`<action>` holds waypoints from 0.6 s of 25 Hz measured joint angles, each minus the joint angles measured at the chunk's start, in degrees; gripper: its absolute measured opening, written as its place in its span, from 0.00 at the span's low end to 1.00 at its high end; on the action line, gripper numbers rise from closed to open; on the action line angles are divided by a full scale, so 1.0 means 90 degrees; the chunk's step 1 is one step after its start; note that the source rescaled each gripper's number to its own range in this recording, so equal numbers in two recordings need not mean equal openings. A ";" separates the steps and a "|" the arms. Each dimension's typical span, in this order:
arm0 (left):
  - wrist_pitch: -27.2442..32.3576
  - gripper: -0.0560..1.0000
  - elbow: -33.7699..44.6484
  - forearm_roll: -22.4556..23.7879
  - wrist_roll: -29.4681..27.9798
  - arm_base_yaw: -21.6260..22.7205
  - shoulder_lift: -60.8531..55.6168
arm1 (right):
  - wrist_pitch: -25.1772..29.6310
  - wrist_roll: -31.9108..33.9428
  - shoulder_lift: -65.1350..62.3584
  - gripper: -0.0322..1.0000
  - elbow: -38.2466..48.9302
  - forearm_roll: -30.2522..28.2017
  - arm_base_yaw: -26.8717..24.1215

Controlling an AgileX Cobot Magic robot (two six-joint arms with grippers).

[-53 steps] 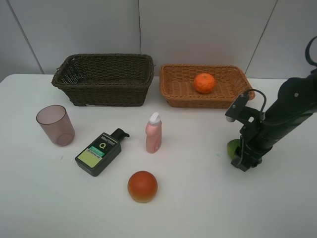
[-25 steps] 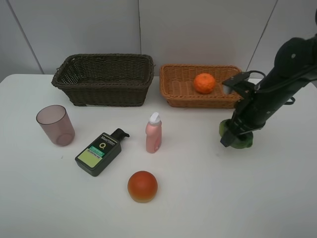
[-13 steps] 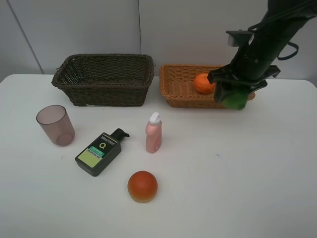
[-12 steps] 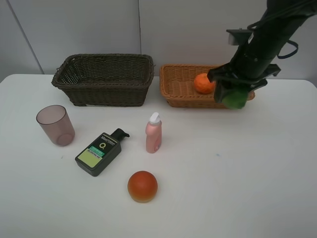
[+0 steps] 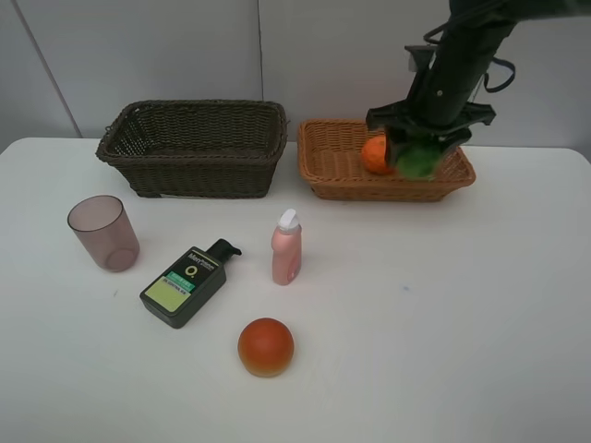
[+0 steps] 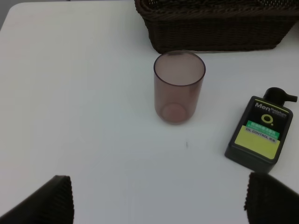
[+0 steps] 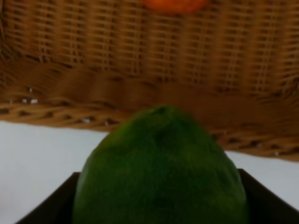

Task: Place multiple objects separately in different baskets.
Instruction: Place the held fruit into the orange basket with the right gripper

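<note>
Carrying the green fruit (image 5: 416,161) to a basket is the step in hand. The right claw (image 5: 421,148) is clenched on it and holds it in the air at the front rim of the tan basket (image 5: 342,177), just beside the orange (image 5: 373,155) lying inside. The next move, I judge, calls for going further in over the basket floor, lowering, and letting go clear of the orange. The left claw (image 6: 159,200) hangs released, grasping nothing, above the table (image 6: 84,116) near the cup (image 6: 179,86); the high view does not show it. The right wrist view is blurred, and the fruit hides most of the claw there. Whether the fruit has cleared the rim is hard to tell.
</note>
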 joint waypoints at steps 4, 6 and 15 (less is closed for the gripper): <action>0.0000 0.96 0.0000 0.0000 0.0000 0.0000 0.0000 | -0.0038 0.0000 0.0443 0.46 -0.0691 -0.0417 -0.0027; 0.0000 0.96 0.0000 0.0000 0.0000 0.0000 0.0000 | -0.0206 0.0000 0.0605 0.46 -0.0842 -0.0547 -0.0124; 0.0000 0.96 0.0000 0.0000 0.0000 0.0000 0.0000 | -0.1102 0.0600 0.0996 0.46 -0.0878 -0.0755 -0.0602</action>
